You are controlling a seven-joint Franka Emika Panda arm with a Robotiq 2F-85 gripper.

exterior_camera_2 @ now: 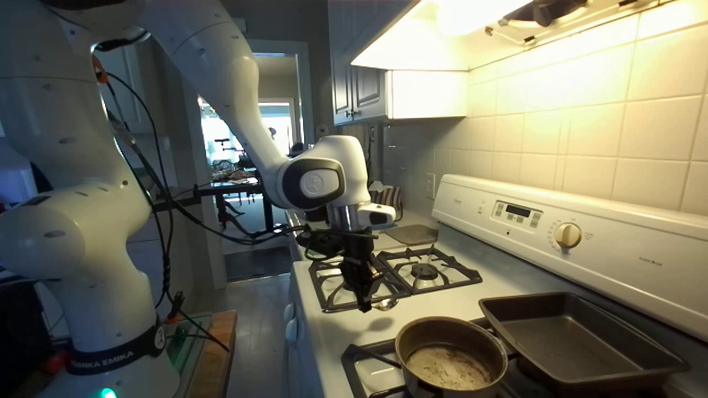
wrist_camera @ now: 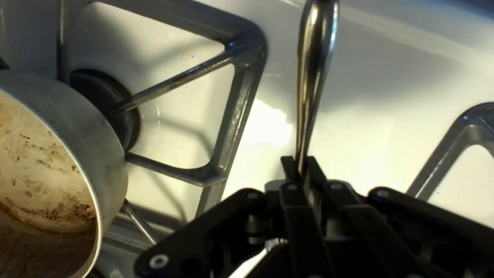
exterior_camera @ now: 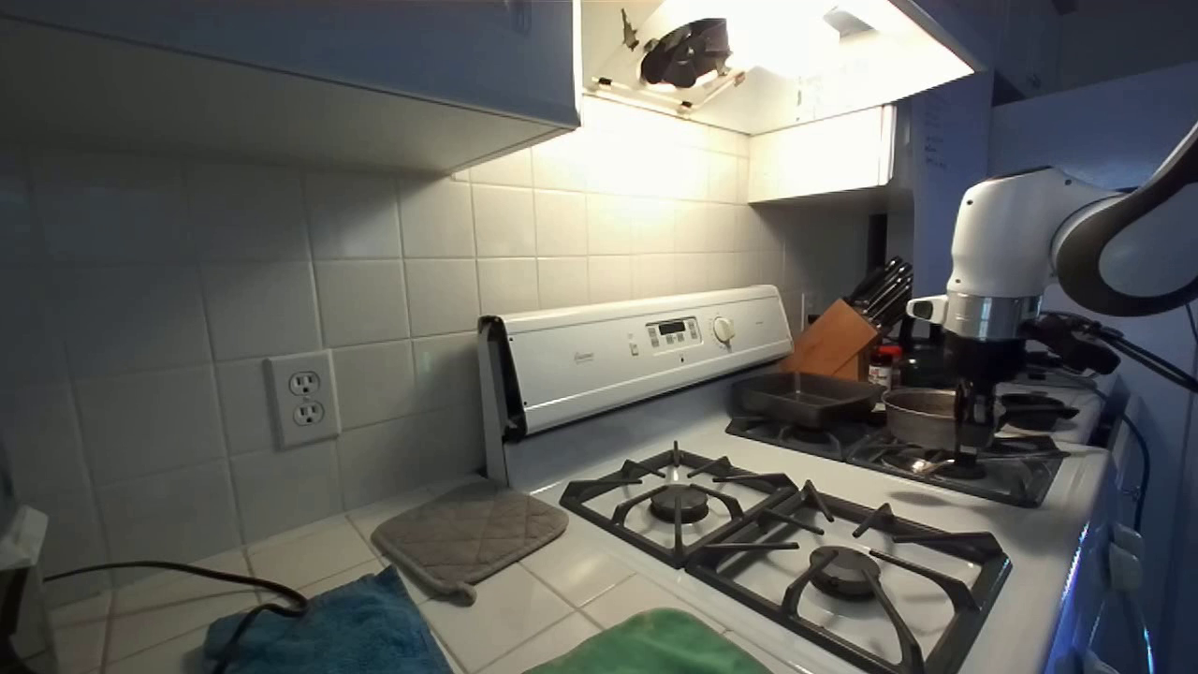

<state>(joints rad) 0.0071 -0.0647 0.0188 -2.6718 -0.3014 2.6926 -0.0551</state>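
Jaws closed to a thin slit, with the narrow part of a metal spoon (wrist_camera: 314,69) pinched between them; in the wrist view the thicker end of its handle runs out to the far side of my gripper (wrist_camera: 302,164). In an exterior view I find the bowl (exterior_camera_2: 385,304) just to the right of the fingers, over the white stovetop (exterior_camera_2: 456,304) and seemingly clear of it, though how much height I have I cannot tell. The saucepan (exterior_camera_2: 448,367) stands nearer and to the right, on its grate (wrist_camera: 239,100), apart from the gripper; the baking pan (exterior_camera_2: 581,337) sits farther right, in front of the control panel (exterior_camera_2: 514,218). Beyond the gripper, on the far side, is a burner (exterior_camera_2: 424,271).

I judge the step in hand to be the carry: the spoon looks secured and not yet let go. To my mind the next move calls for an unhurried wrist, since so slim a handle could swivel in the pinch. Both ends stick out, so toward the near side I would want height over the saucepan's rim. Before easing the grip I would check that the bowl is supported and the handle free of the grate.
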